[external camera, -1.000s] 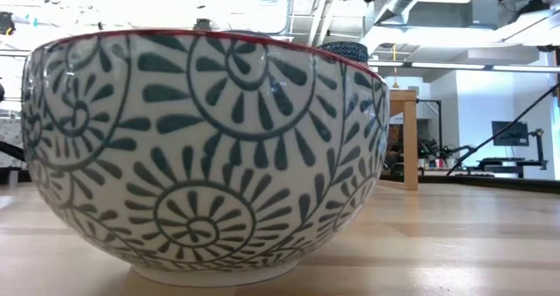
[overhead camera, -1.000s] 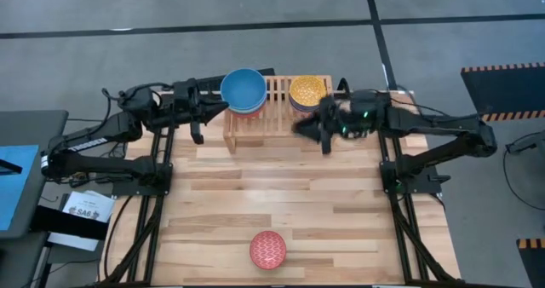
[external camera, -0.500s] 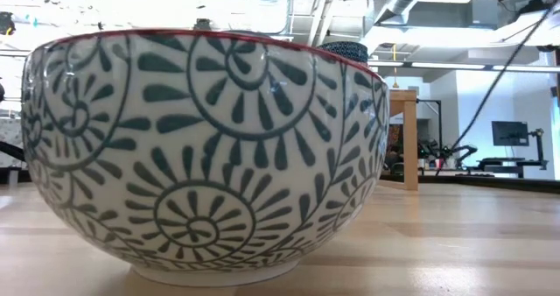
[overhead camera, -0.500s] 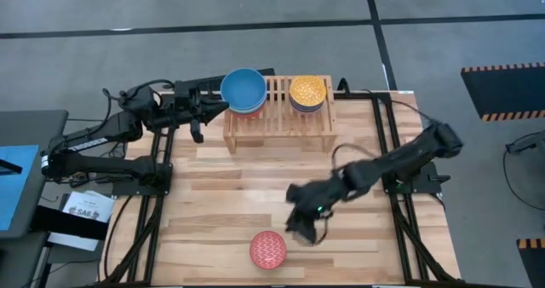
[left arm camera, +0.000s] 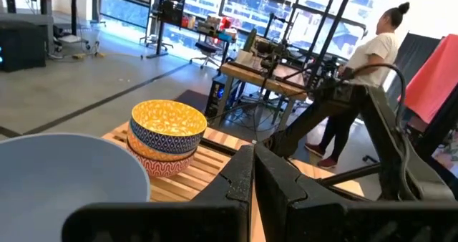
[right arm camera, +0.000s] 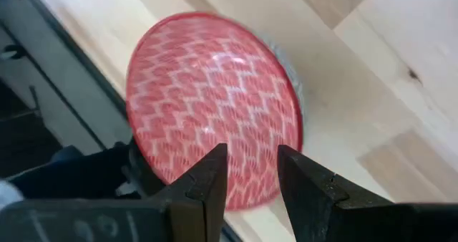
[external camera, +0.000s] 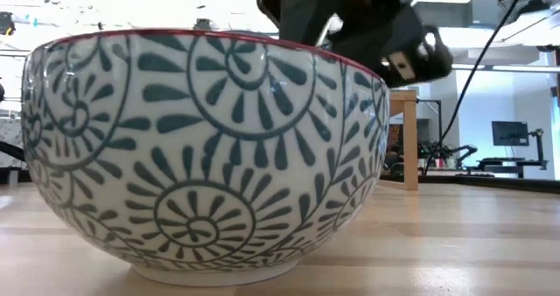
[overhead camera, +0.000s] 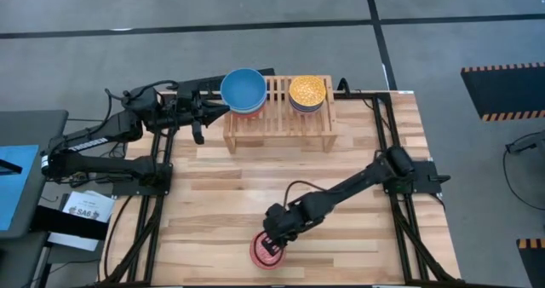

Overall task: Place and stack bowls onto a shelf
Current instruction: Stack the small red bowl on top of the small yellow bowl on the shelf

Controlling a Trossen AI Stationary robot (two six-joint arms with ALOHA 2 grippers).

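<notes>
The right gripper point(overhead camera: 271, 244) has swung away from the shelf and now hangs right over the red-patterned round bowl point(overhead camera: 266, 252) near the table's front edge, its fingers point(right arm camera: 210, 179) parted by a narrow gap above the bowl's rim, gripping nothing. A second ago it was up beside the low light-wood slatted shelf point(overhead camera: 278, 109). The bowl itself has not moved. The left gripper point(overhead camera: 207, 111) stays at the shelf's left end beside the plain blue bowl stack point(overhead camera: 243, 89), fingers closed and empty; the yellow-patterned bowl stack point(overhead camera: 307, 93) sits unchanged.
</notes>
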